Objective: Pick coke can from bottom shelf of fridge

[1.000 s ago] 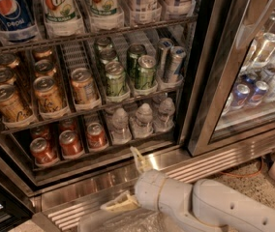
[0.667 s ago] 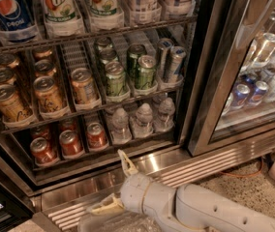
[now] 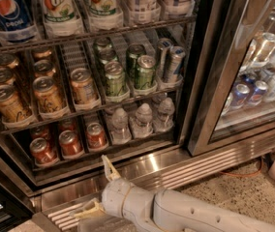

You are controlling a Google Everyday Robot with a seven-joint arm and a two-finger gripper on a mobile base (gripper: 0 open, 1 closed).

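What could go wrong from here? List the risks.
1. The gripper hangs below the bottom shelf, jaws open; rising, it may strike the steel sill.
2. The coke cans sit close side by side, so the jaws may knock a neighbour.
3. Water bottles beside them could topple.
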